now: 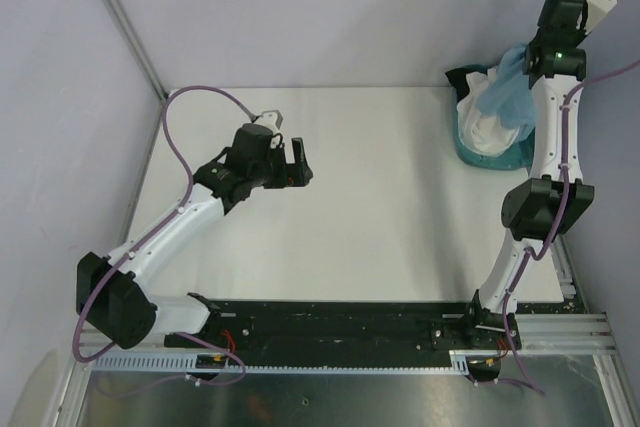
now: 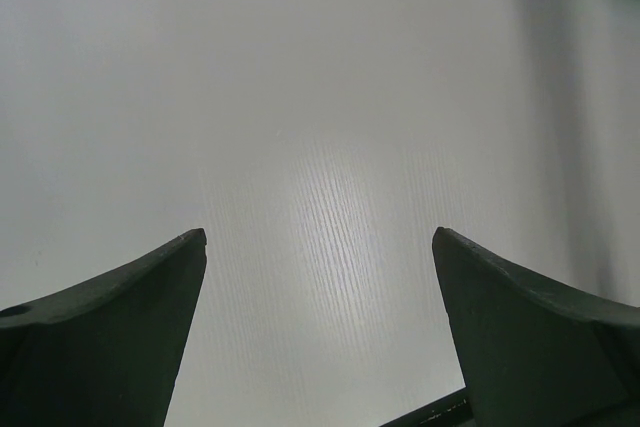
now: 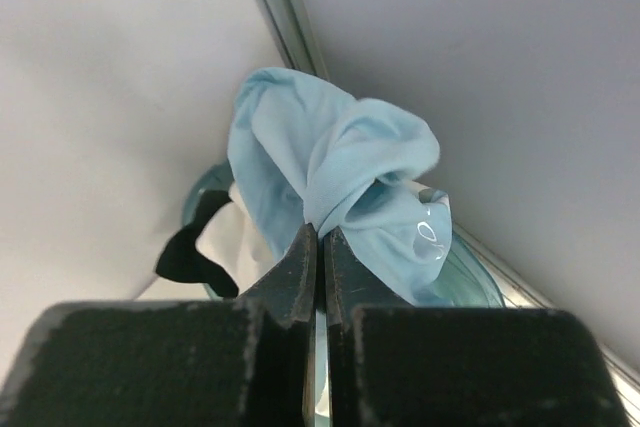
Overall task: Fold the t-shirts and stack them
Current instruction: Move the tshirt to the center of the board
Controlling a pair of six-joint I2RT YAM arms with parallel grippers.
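White table point(image 1: 380, 207) carries a basket point(image 1: 478, 153) at its far right corner, with white shirts point(image 1: 490, 129) inside. Right gripper point(image 3: 320, 233) is pinched shut on the blue shirt point(image 3: 300, 152), holding it above the basket. Left gripper point(image 2: 320, 237) hangs wide open over the table.

The left arm point(image 1: 180, 222) and right arm point(image 1: 550, 142) share one build: smooth white link shells joined by bulky black joint housings. A purple cable point(image 1: 205, 90) loops along the left one and a thinner cable point(image 1: 566, 132) is clipped down the right (a small green light point(image 1: 558, 55) glows on its upper black joint). The left end effector point(image 2: 320, 237) and right end effector point(image 3: 320, 237) are each a pair of matte black, faintly grainy wedges, and the bases are fixed to a black rail point(image 1: 340, 319).
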